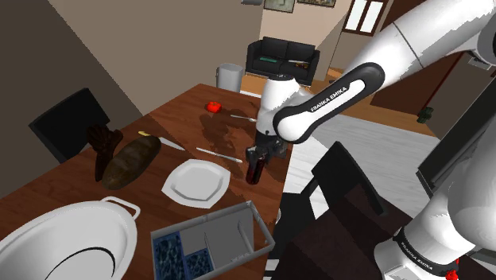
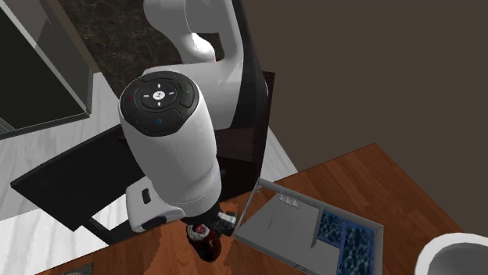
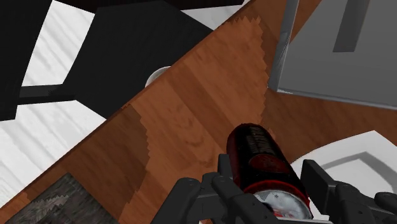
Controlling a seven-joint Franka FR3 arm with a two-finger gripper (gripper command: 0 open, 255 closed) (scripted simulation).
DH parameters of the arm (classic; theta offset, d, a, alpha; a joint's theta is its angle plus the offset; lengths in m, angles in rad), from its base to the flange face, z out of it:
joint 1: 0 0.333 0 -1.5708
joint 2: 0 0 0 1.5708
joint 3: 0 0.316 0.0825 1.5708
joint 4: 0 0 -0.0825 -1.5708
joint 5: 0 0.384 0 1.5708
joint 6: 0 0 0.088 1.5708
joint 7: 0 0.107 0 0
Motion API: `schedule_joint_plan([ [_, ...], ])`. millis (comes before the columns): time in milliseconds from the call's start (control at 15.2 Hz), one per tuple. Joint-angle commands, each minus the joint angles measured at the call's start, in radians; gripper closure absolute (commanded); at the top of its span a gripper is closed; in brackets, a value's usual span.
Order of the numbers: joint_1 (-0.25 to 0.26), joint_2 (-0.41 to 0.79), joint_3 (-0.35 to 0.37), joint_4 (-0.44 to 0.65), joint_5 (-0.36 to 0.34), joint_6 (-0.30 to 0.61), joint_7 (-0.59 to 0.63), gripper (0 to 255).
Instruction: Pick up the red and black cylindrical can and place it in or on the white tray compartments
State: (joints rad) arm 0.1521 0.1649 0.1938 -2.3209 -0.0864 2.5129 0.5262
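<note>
Black tool (image 1: 256, 163) is clenched tight around the dark red and black can (image 1: 254, 173), which is upright by the brown desk (image 1: 179, 119) edge, mid-frame in the shoulder view, with the grey tray (image 1: 222, 235) at bottom centre.

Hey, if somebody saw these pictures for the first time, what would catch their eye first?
Most likely the big white arm crossing the shoulder view, its gripper clasping a red and black can by the wooden table's edge. After that, the compartment tray with blue-patterned sections, lower in that view, and the large white bowl at its lower left.
</note>
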Motion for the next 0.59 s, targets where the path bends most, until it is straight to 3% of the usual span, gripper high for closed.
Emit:
schedule_joint_plan([
  [0, -0.001, -0.019, 0.003, 0.006, 0.008, -0.025, -0.005, 255],
  [330, -0.003, -0.068, 0.007, 0.02, 0.027, -0.086, -0.019, 255],
  [528, 0.039, -0.078, 0.04, 0.024, 0.024, -0.103, 0.058, 255],
])
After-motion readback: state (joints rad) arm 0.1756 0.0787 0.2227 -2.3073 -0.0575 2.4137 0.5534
